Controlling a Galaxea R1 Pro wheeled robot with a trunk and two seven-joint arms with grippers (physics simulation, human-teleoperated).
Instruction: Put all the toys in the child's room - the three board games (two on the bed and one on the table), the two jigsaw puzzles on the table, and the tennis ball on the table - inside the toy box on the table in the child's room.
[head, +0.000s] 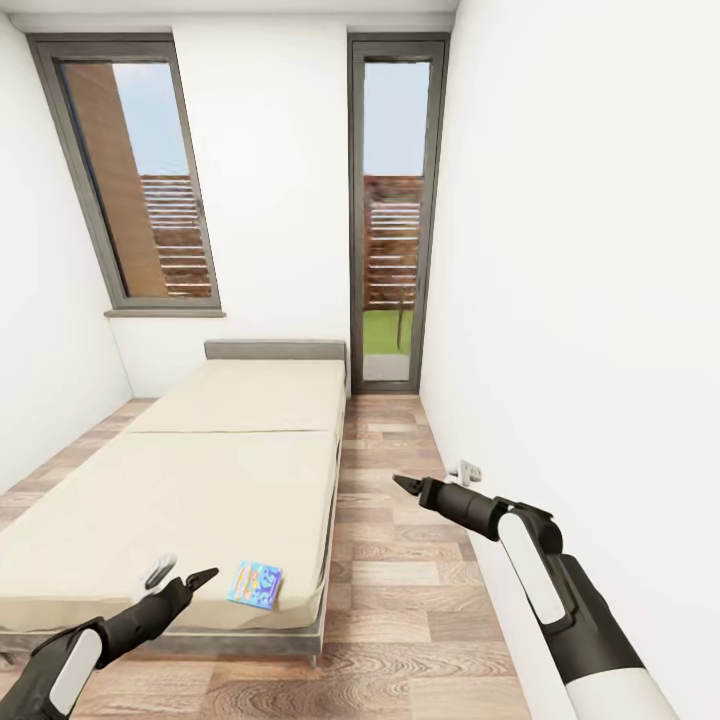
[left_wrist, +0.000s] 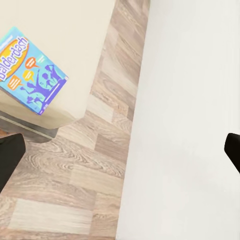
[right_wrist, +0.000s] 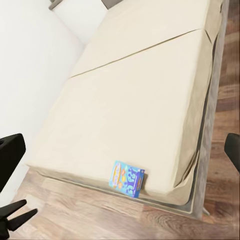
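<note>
The small blue board game (head: 255, 584), its lid printed "balderdash" in the left wrist view (left_wrist: 27, 70), lies flat on the bed (head: 200, 470) at the near corner of the beige mattress, just beside the foot edge and close to the side that faces the wood-plank floor (head: 400, 560). No other game box can be seen on the mattress. The left gripper (head: 180, 577) hovers over the foot of the bed just beside the box, not touching it, its jaws spread apart and empty. The right gripper (head: 435, 480) hangs over the floor between the bed and the white wall (head: 580, 300), well apart from the box; its jaws also stand apart with nothing between them. The box looks like light, stiff cardboard with a smooth printed lid, so it should keep its shape under a pinch but may slide on the mattress if pushed from the side. Lying flat on a soft surface, it gives little to hold from above; the likeliest hold is across its thin edges near the corner that sits closest to the mattress edge, where one finger could press into the soft mattress and get under it.
</note>
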